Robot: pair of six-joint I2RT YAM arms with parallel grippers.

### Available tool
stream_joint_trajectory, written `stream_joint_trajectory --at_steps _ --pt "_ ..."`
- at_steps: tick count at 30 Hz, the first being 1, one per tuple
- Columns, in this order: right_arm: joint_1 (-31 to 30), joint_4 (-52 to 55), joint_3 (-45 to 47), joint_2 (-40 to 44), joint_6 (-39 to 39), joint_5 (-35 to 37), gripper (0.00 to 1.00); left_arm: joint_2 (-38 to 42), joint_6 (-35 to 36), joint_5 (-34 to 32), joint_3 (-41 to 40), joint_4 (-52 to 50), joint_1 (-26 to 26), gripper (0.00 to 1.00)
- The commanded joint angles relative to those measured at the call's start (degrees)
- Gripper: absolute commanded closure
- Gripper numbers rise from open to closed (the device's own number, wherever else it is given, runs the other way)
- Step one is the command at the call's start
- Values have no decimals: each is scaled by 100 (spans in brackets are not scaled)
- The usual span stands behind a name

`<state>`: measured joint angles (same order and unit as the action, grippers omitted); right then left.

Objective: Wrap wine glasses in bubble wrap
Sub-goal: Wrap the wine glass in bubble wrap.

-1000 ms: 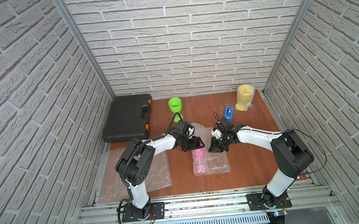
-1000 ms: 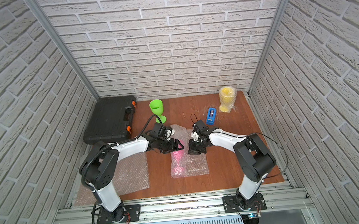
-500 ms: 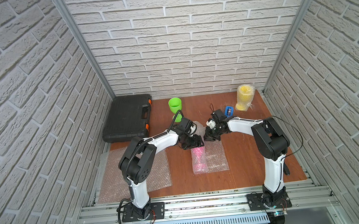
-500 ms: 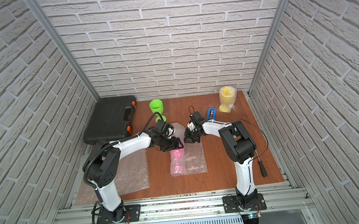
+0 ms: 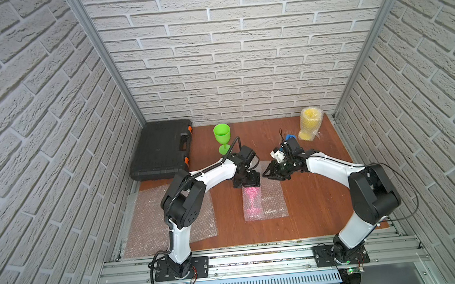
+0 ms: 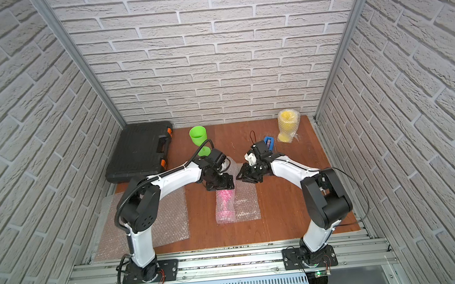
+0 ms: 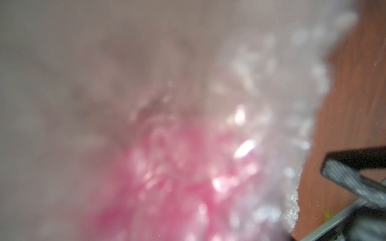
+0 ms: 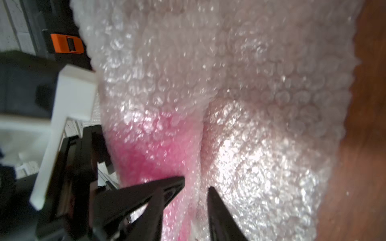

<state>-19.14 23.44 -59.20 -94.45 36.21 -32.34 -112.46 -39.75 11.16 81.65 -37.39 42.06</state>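
right hand: fingers apart, tips just over the bubble wrap, beside the pink goblet. left hand: at the goblet's far end, wrist view blurred, can't tell if spread or gripping. goblet lies on its side, rolled in wrap, mid surface. green goblet upright far left, unwrapped. yellow goblet wrapped, far right. spare wrap sheet near left, black case beyond it. white brick walls on three sides.
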Motion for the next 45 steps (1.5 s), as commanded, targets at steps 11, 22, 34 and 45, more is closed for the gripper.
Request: stream_joint_trajectory --at_steps 11,22,34,45 --pt "-766 -1460 1005 -15 894 -669 56 -378 -125 -641 275 -972 30 18" --pt "-760 -1043 1057 -51 805 -230 83 -42 43 -610 410 -998 31 6" --pt "-596 -955 1130 -122 806 -176 91 496 33 -912 839 -1358 11 2" --pt "-442 -972 1209 -126 840 -255 92 769 -591 -679 78 -593 30 2"
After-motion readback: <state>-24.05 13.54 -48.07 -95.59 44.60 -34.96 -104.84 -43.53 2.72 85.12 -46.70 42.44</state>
